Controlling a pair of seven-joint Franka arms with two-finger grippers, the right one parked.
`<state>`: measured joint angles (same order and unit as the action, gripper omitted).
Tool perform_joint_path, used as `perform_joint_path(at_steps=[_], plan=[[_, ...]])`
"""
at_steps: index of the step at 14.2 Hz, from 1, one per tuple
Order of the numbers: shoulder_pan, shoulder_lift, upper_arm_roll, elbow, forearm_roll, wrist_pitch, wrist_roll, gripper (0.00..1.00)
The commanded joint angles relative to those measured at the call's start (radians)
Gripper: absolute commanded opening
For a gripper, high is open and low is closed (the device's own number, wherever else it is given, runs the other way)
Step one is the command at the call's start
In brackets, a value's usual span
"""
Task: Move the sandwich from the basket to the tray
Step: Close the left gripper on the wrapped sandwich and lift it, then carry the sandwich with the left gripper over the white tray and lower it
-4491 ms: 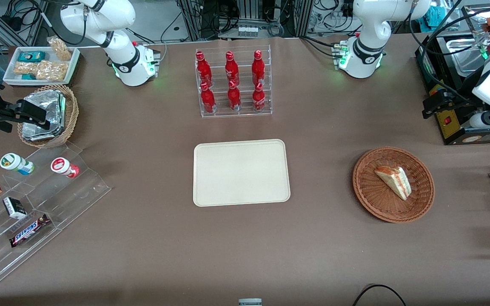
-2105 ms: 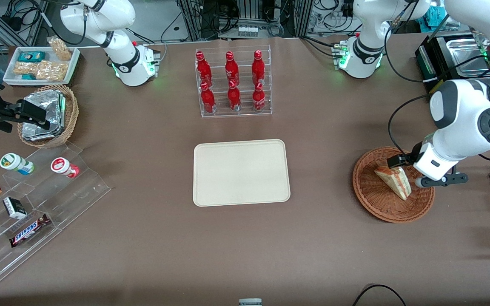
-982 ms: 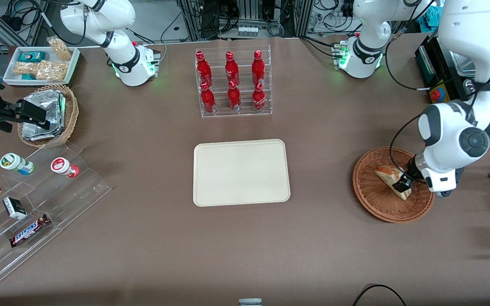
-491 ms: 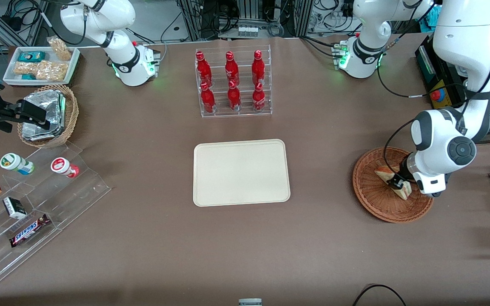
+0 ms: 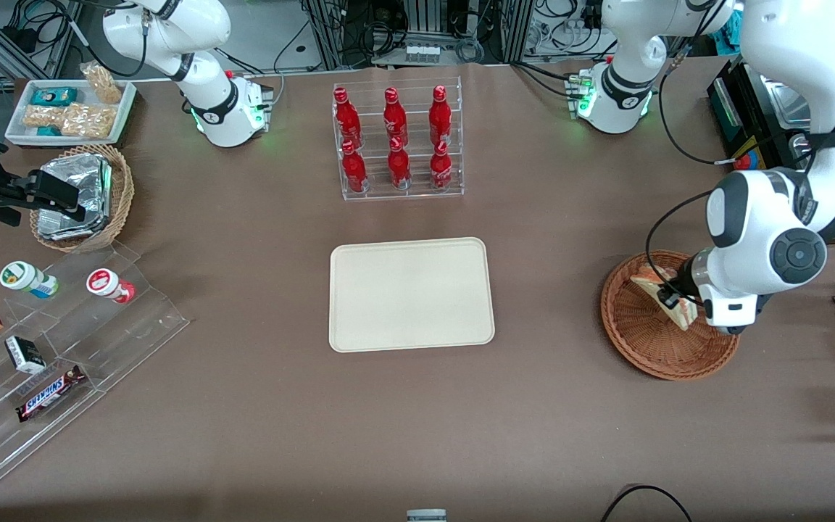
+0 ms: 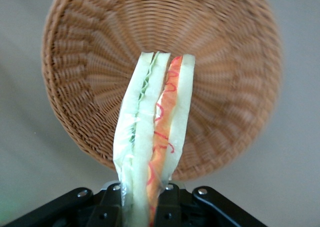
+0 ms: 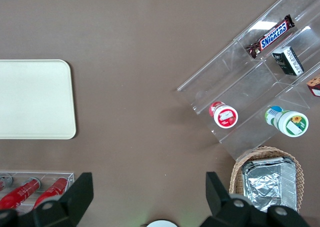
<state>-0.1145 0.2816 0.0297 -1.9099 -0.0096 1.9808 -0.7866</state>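
Note:
The sandwich (image 5: 664,293) (image 6: 152,132), a wedge of white bread with orange-red and pale filling, hangs a little above the basket (image 5: 646,341) (image 6: 90,72). My left gripper (image 5: 673,296) (image 6: 145,199) is shut on it, a black finger pressed to each outer bread slice. The reddish-brown wicker basket sits toward the working arm's end of the table, with nothing else in it. The cream-beige tray (image 5: 412,294) (image 7: 35,99) lies bare at the table's middle, well apart from the basket.
A clear rack of red bottles (image 5: 397,141) stands farther from the front camera than the tray. Toward the parked arm's end are a wicker basket of foil packets (image 5: 80,196), a white snack tray (image 5: 69,110) and a stepped acrylic stand (image 5: 62,348).
The left arm came down over the basket, closed on the sandwich, and has now raised it slightly off the basket floor. Nothing else moved.

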Motion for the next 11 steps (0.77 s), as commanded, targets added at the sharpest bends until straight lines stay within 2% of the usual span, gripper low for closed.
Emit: perform_joint_path(at_steps=[1, 4, 5, 7, 8, 11], plan=[[-0.091, 0.007, -0.022, 0.032, 0.007, -0.022, 0.197, 0.08], [-0.219, 0.025, -0.025, 0.057, 0.002, -0.016, 0.322, 0.13], [-0.262, 0.030, -0.027, 0.057, 0.000, 0.002, 0.322, 0.11], [-0.361, 0.069, -0.030, 0.064, -0.010, 0.085, 0.288, 0.05], [-0.402, 0.094, -0.030, 0.075, -0.039, 0.120, 0.233, 0.03], [-0.537, 0.207, -0.030, 0.179, -0.056, 0.193, 0.098, 0.00]])
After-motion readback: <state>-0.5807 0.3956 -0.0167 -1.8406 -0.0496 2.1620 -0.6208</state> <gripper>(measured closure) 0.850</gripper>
